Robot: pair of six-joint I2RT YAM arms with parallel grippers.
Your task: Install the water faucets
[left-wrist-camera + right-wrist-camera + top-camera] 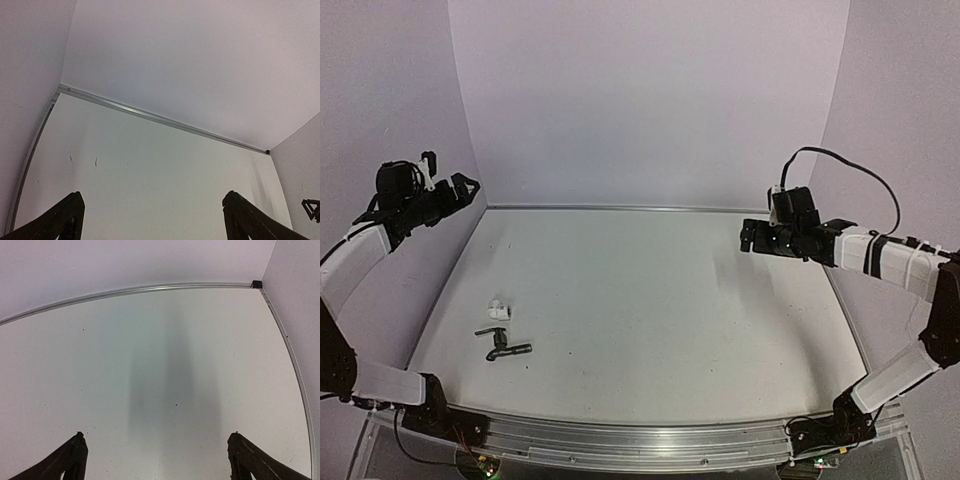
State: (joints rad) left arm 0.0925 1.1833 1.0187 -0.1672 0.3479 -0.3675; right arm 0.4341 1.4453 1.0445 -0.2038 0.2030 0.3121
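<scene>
1. Lying on table [650,300], near-left part: dark grey tap [503,346]; white fitting [499,309] just beside it, far side.
2. L gripper [463,184]: raised by left wall [380,100], well apart from tap, jaws released wide.
3. R gripper [748,237]: raised over right side, jaws released wide.

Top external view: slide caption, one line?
With left gripper and right gripper open and high, dark tap and white fitting lie close together on the table, left side.
</scene>
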